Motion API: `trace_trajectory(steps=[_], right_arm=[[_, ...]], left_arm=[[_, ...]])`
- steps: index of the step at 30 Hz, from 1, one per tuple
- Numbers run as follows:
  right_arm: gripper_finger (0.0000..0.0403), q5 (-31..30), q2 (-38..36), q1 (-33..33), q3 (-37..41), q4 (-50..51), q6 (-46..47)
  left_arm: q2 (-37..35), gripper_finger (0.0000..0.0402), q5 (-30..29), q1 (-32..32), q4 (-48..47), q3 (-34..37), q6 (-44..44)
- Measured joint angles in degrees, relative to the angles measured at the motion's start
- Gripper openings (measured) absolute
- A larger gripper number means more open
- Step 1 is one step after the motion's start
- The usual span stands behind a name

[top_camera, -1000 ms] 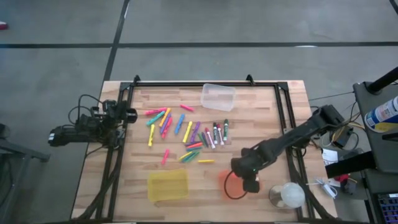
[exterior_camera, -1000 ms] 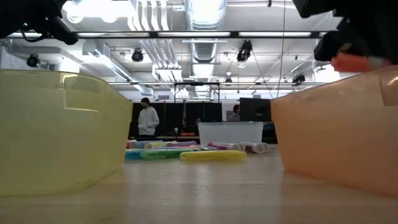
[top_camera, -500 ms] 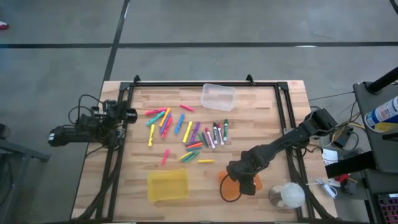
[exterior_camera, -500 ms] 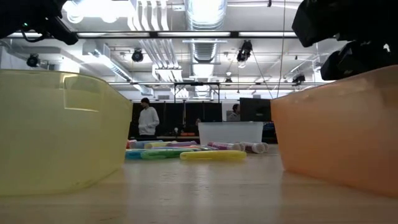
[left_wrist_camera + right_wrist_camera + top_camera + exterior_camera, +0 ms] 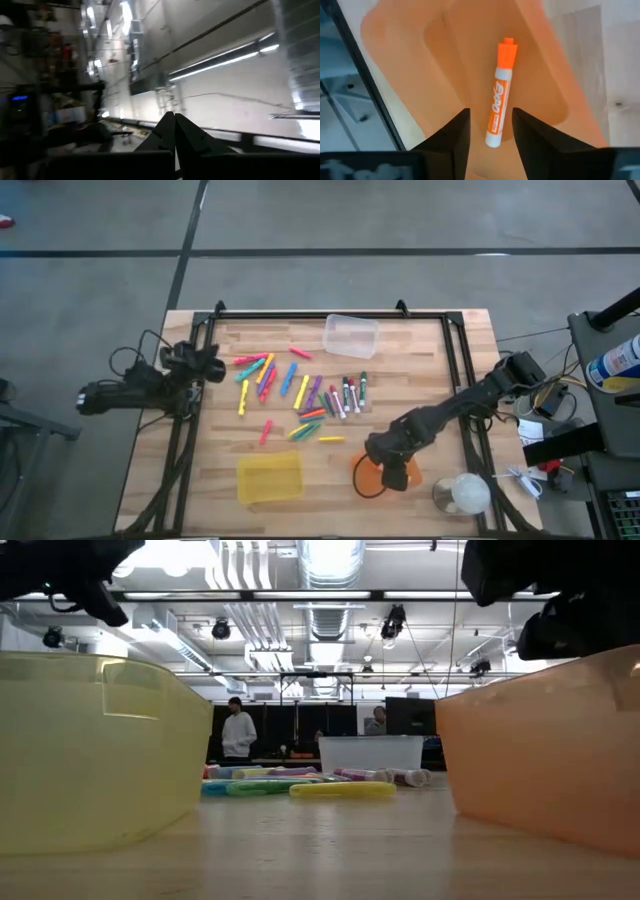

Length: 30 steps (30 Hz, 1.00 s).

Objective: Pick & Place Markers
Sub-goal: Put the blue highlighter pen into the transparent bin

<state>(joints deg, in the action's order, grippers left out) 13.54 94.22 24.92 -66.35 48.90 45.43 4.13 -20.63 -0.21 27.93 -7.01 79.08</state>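
The orange-capped marker (image 5: 498, 94) that rode between the right pincer's (image 5: 392, 471) fingers a second ago is down now, lying flat on the floor of the orange bin (image 5: 369, 483), and the fingers stand apart above it, holding nothing. The left arm has swung a touch too, its left pincer (image 5: 214, 367) shut but still moving, high up over the frame's left bar. So one marker is delivered, and the rest of the markers (image 5: 300, 392) lie scattered across the middle of the board, between the clear bin (image 5: 351, 335) at the far side and the yellow bin (image 5: 269, 478) at the near side. From the right pincer the pile lies up and to the left, farther from the camera's near edge; the closest piece looks to be the yellow marker (image 5: 331, 439), its long axis running left to right. The right arm seems nearer to that one, the left arm nearer to the pink and yellow cluster on the left.
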Motion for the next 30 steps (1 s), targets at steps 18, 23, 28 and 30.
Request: trace_trajectory(steps=[18,23,28,30], right_arm=[[0.0123,-7.82,-13.66,-5.88,0.00,-7.80,-0.16],[0.0123,-18.71,-20.34,-5.83,0.00,-7.79,-0.81],[0.0123,-27.57,-26.46,-5.85,0.00,-9.09,-1.16],[0.0123,-30.47,-28.76,-5.80,0.00,-9.76,-1.64]], left_arm=[[28.06,0.0174,5.01,0.19,-39.58,-25.39,-7.97],[38.63,0.0174,5.12,1.19,-41.07,-29.40,-9.92],[49.11,0.0174,6.72,3.11,-46.39,-33.87,-13.39],[52.89,0.0174,7.06,4.17,-47.44,-36.41,-14.20]])
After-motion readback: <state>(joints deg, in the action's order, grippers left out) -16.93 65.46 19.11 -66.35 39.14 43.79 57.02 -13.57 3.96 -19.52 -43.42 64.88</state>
